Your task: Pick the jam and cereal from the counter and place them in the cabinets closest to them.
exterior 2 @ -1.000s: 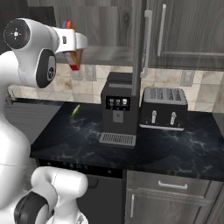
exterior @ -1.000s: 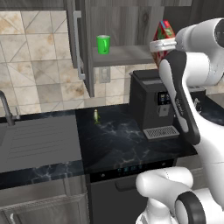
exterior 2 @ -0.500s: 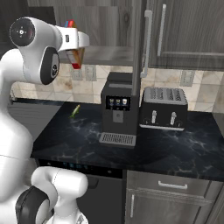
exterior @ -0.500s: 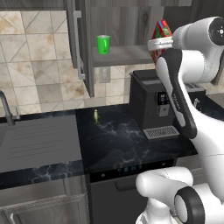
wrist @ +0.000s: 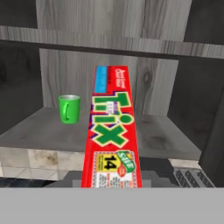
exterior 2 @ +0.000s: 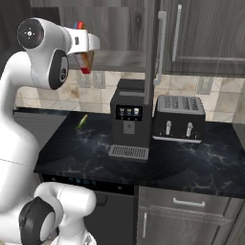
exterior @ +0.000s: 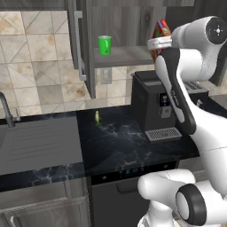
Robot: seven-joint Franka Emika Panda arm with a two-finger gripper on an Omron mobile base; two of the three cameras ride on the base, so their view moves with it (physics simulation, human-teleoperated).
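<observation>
One green cup (wrist: 69, 108) on grey cabinets (wrist: 39, 127) shelf; black counter (exterior: 119, 146) below.

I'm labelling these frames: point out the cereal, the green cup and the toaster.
cereal (wrist: 112, 131), hand view, on its printed red face
green cup (exterior: 104, 45), left base view, on its side wall
toaster (exterior 2: 178, 122), right base view, on its front panel

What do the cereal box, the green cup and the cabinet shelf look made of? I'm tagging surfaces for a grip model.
Cereal box: printed cardboard, flat faces, probably matte.
Green cup: seemingly glossy plastic or glazed ceramic; uniform colour, soft highlight.
Cabinet shelf: grey wood-grain board, matte, likely laminate.
</observation>
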